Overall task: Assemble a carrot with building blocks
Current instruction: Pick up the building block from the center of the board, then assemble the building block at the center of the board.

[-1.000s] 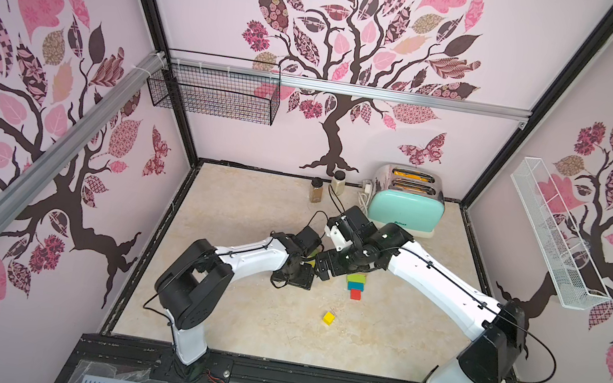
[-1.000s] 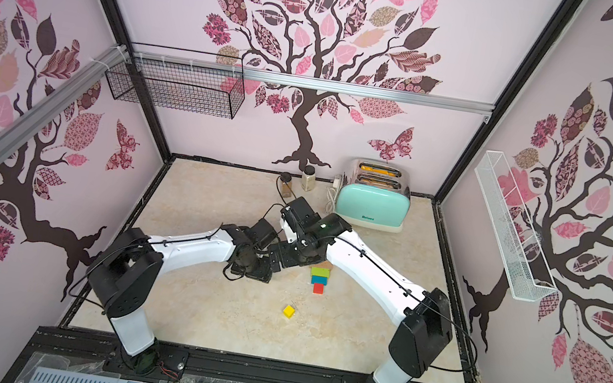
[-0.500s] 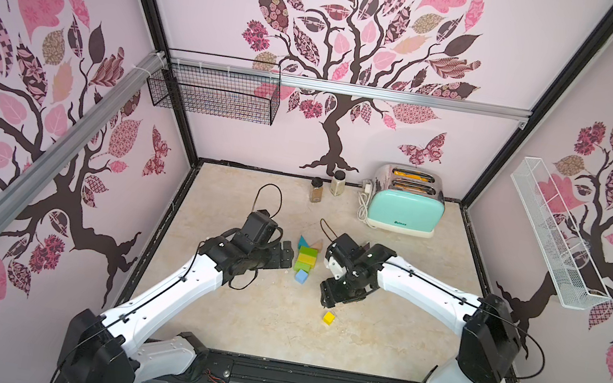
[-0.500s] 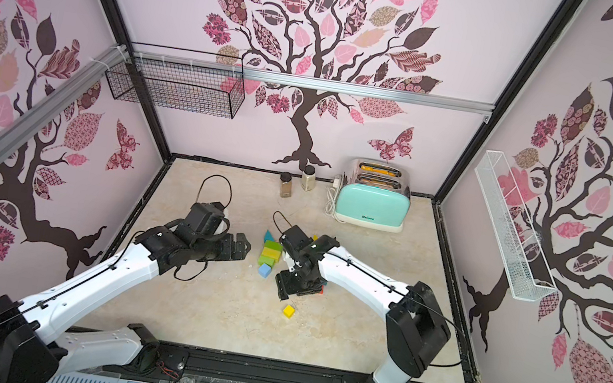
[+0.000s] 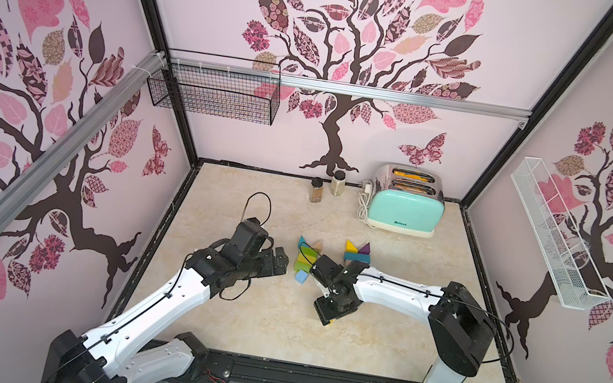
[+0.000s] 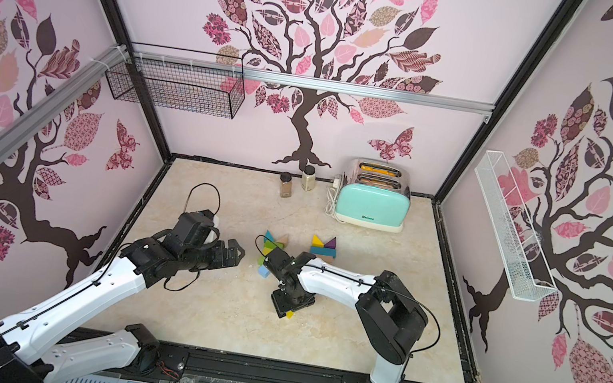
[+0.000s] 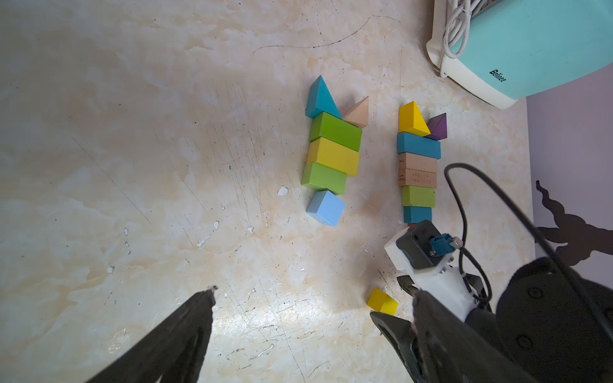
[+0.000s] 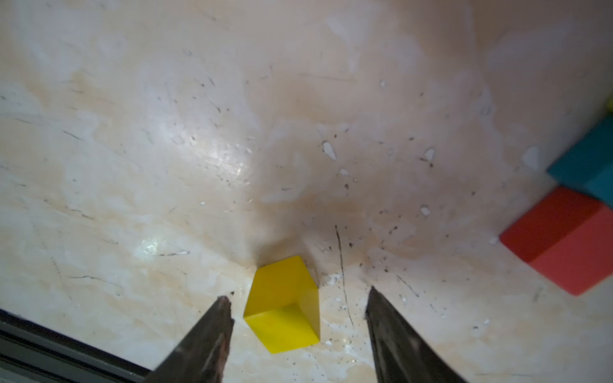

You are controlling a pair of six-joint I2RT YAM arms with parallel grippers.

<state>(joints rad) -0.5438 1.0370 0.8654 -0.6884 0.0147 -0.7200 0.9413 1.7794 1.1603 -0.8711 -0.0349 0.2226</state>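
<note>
Over the last second, the left gripper has withdrawn from the block rows and opened fully, uncovering them. The right gripper has left the rows and descended over the lone yellow cube. Its jaws have narrowed and now straddle the cube.
</note>
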